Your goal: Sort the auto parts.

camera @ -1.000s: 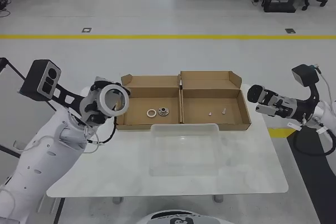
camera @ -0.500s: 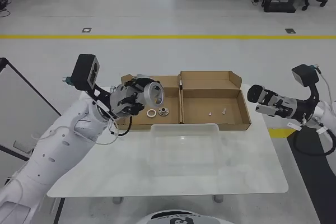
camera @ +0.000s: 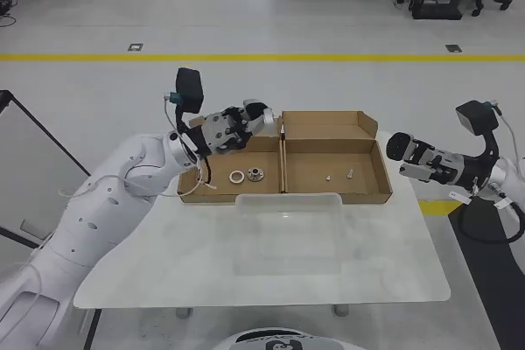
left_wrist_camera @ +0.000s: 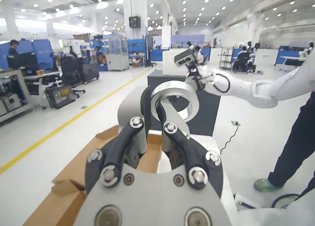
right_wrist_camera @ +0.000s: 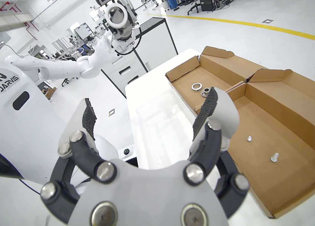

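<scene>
Your left gripper (left_wrist_camera: 153,107) is pinching the ring (left_wrist_camera: 172,86) above the left box's (camera: 214,179) back edge. Your right gripper (right_wrist_camera: 150,104) is hanging spread beside the right box (camera: 367,179).

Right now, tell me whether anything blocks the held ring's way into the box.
Nothing visible does. The left claw holds the large ring over the box; a small ring and flanged part lie on its floor.
</scene>
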Robot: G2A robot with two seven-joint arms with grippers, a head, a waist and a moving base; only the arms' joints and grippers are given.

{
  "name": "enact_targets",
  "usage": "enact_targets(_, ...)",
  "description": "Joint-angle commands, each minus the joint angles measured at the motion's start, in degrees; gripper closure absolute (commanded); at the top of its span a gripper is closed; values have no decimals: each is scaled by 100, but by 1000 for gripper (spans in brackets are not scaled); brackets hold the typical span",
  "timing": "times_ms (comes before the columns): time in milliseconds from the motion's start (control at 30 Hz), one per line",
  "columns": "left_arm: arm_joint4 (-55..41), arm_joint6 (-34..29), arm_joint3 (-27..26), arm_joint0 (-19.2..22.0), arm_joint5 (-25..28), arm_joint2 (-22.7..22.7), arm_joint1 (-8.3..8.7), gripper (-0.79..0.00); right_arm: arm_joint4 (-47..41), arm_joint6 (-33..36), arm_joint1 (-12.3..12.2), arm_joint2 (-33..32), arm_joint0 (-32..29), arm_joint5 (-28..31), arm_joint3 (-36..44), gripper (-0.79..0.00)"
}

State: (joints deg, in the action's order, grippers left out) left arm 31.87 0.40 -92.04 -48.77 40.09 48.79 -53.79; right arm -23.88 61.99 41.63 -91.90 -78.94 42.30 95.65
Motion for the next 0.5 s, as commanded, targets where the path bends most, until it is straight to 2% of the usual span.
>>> enact_targets(0, 182, -307, -41, -38, -265, 8, 0, 0, 0, 0, 0, 0, 0, 0, 0, -785)
enact_targets(200, 562, -906, 75, 4, -799, -139, -90, 0, 0, 0, 0, 0, 0, 0, 0, -785)
enact_targets(467, 1154, -2198, 535, 669, -1356, -795, -405, 0, 0, 0, 0, 0, 0, 0, 0, -785)
